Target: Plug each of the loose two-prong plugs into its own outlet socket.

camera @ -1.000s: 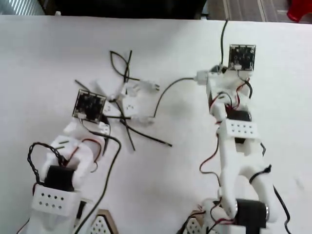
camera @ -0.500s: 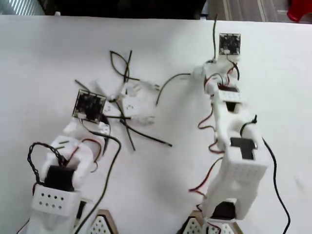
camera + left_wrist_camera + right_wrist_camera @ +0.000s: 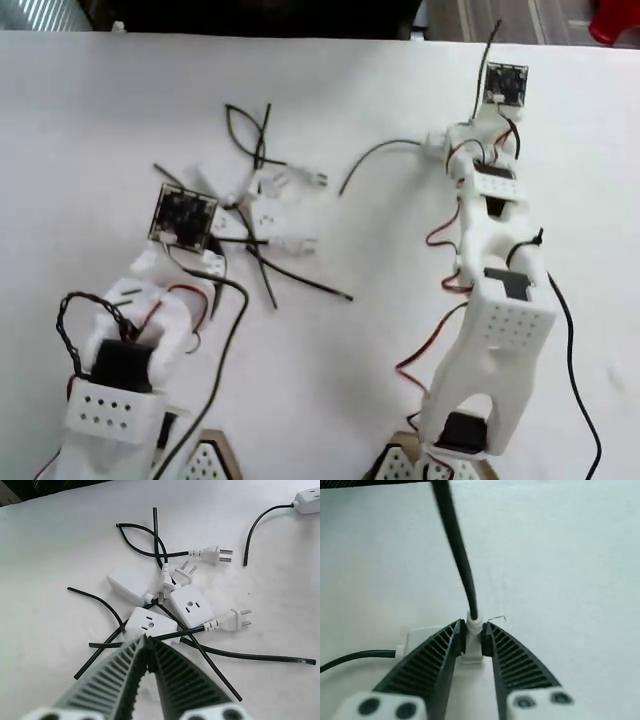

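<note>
While in right claw (image 3: 473, 626), white plug (image 3: 470, 655), black cord (image 3: 457, 555).

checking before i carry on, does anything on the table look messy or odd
Yes: three white sockets and four loose plugs lie in one heap, black cords crossing over each other. A fourth socket sits apart beside the right gripper, which is shut on a white plug.
</note>
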### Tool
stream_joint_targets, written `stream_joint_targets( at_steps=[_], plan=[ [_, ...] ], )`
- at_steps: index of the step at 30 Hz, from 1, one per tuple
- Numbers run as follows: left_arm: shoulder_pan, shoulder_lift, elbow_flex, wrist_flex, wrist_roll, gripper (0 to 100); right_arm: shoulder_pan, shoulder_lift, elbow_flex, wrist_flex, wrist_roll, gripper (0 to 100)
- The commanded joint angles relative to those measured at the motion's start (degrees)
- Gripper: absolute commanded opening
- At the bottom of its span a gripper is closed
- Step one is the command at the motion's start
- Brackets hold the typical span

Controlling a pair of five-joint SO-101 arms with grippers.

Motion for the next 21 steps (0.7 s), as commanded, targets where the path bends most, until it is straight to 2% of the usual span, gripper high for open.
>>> stream_joint_targets(
  at_steps=[1, 3, 12, 21],
  plan=[
    [-0.1, -1.2, -0.2, -1.1, 0.6, 2, -1.5, -3.8, -2.0, 6.4, -0.3, 17.3],
    [-0.1, -1.2, -0.2, -1.1, 0.6, 2, -2.5, -5.5, -2.1, 9.9, -0.3, 20.7],
    [-0.1, -1.2, -0.2, -1.1, 0.6, 2, -3.4, -16.4, -2.0, 20.7, -0.3, 15.1],
    [-0.4, -1.2, -0.3, -1.1, 0.6, 2, -7.7, -30.3, -1.8, 46.0, -0.3, 14.9]
  ],
)
